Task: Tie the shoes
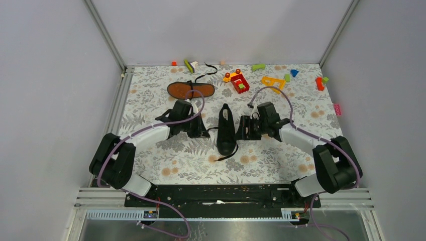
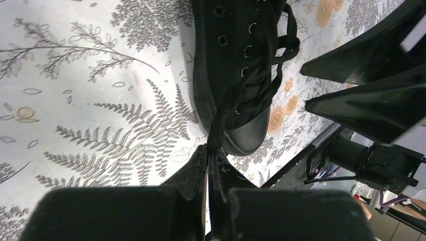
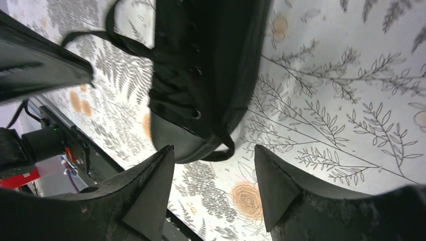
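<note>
One black shoe (image 1: 226, 129) stands upright in the middle of the table, toe toward the arms; it also fills the wrist views (image 2: 236, 65) (image 3: 206, 75). The other shoe (image 1: 191, 90) lies behind it with its orange-brown sole up. My left gripper (image 1: 203, 131) (image 2: 208, 150) sits just left of the upright shoe, shut on a black lace (image 2: 221, 115) that runs taut from the eyelets. On that shoe's right side my right gripper (image 1: 243, 128) (image 3: 214, 153) is open, nothing between its fingers, with a loose lace loop (image 3: 221, 150) just beyond the tips.
Colourful toy blocks lie along the far edge: a red and yellow piece (image 1: 237, 81), an orange one (image 1: 273, 82), green (image 1: 258, 67) and red (image 1: 319, 83) bits. Grey walls close in the table on three sides. The black base rail (image 1: 226, 193) runs along the near edge.
</note>
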Robot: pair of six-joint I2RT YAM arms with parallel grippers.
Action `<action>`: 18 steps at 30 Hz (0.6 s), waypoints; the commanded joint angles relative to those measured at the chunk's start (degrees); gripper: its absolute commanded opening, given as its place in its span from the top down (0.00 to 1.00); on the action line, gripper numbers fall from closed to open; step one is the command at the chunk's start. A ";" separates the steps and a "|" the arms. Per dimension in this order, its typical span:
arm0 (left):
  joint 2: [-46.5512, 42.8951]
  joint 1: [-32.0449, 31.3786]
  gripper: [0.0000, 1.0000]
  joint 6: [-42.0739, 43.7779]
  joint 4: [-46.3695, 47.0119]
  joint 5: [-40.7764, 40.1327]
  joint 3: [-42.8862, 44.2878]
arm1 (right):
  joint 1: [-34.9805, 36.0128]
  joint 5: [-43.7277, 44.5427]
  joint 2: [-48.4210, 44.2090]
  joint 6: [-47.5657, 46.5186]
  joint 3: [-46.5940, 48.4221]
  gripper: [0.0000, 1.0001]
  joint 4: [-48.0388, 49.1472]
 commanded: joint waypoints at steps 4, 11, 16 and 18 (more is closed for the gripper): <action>-3.05 1.05 1.00 -0.24 0.83 -1.29 -1.67 | 0.66 -2.55 1.77 1.84 -5.81 0.32 16.57; -3.11 1.04 1.00 -0.14 0.72 -1.25 -1.71 | 2.73 -1.47 5.79 1.57 -5.83 0.38 19.20; -2.83 1.05 1.00 -0.01 0.25 -1.28 -1.49 | 3.57 -0.47 7.68 1.33 -5.50 0.53 18.25; -2.81 1.04 1.00 0.10 -0.20 -1.42 -1.45 | 3.57 -0.54 7.06 1.34 -5.77 0.65 17.62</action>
